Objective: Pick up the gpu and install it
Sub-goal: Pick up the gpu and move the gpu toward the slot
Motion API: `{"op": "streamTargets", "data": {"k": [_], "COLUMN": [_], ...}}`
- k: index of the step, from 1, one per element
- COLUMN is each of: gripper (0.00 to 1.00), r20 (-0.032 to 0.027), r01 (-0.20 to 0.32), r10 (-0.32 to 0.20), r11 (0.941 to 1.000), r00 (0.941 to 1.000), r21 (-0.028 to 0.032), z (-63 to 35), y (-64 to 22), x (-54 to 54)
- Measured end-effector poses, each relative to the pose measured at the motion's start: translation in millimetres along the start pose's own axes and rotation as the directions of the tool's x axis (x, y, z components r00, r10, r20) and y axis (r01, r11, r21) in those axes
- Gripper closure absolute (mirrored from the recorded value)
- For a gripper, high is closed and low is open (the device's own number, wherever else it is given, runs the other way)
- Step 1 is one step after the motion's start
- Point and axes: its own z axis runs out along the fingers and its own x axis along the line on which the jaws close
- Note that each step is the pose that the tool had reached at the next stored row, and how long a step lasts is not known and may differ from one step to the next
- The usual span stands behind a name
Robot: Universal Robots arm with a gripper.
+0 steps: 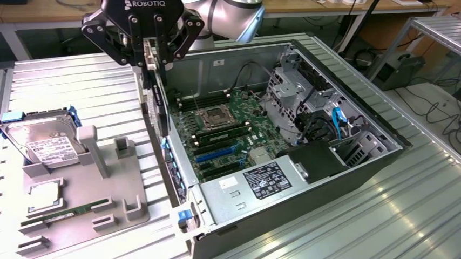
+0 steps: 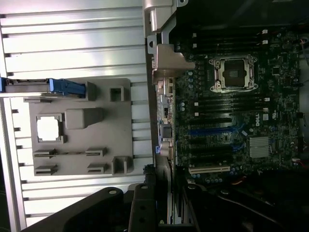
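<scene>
Black end effector clamped on the gpu, card hanging upright, right over the open computer case edge, worktop beneath.

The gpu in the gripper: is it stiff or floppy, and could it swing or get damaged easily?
Probably stiff: the gpu hangs straight below the gripper, without sag. Gripped at its upper end, it may pivot if bumped. Likely fragile: it is a thin card, edge-on beside the metal wall of the computer case.
</scene>
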Motion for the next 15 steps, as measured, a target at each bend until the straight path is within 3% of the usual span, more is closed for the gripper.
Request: {"op": "streamTargets", "data": {"k": [15], "gripper": [0.74], "r20": [0.0001], "r01": [0.000], "r10": [0.000], "r11": [1.0000], "r00": [1.0000], "r21": [0.0025], "z": [0.2], "y": [0.7], "x": [-9.9]}}
